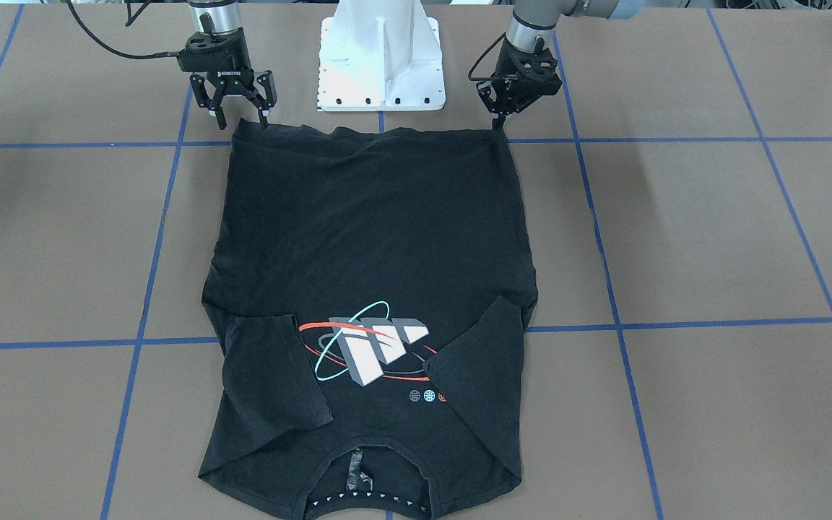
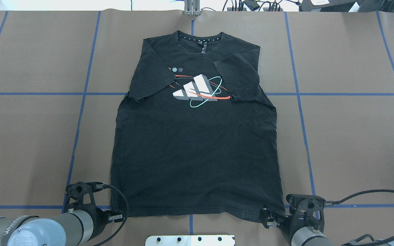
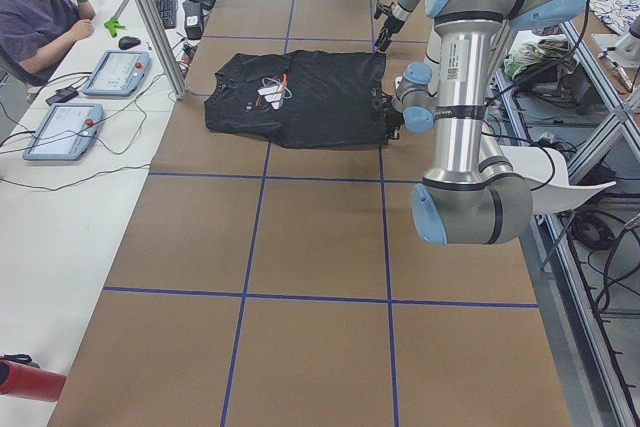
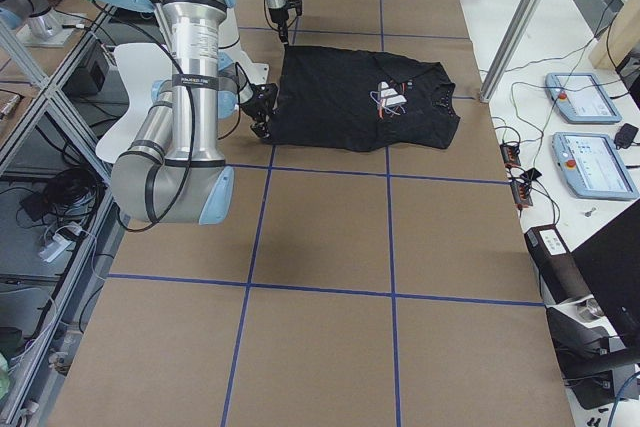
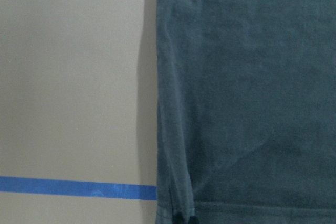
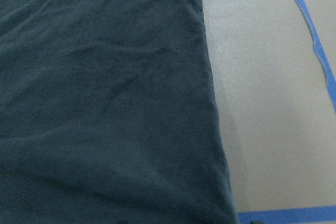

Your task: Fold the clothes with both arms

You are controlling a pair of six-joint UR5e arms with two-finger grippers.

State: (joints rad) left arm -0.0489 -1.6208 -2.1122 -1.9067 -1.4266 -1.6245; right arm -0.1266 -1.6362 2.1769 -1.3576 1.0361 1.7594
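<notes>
The black T-shirt (image 1: 373,238) lies flat on the brown table, logo (image 1: 373,347) up, both sleeves folded inward, collar away from the robot. It also shows in the overhead view (image 2: 197,143). My left gripper (image 1: 499,124) is low at the hem corner on its side; the left wrist view shows dark fingertips (image 5: 181,219) pinched together on the hem (image 5: 252,103). My right gripper (image 1: 241,115) is open, its fingers straddling the other hem corner. In the overhead view the left gripper (image 2: 116,216) and right gripper (image 2: 268,218) sit at the two near corners.
The white pedestal base (image 1: 380,65) stands between the arms, just behind the hem. Blue tape lines (image 1: 676,325) grid the table. A seated operator (image 3: 35,7) and teach pendants (image 3: 115,72) are at the far side, beyond an aluminium post (image 3: 150,22).
</notes>
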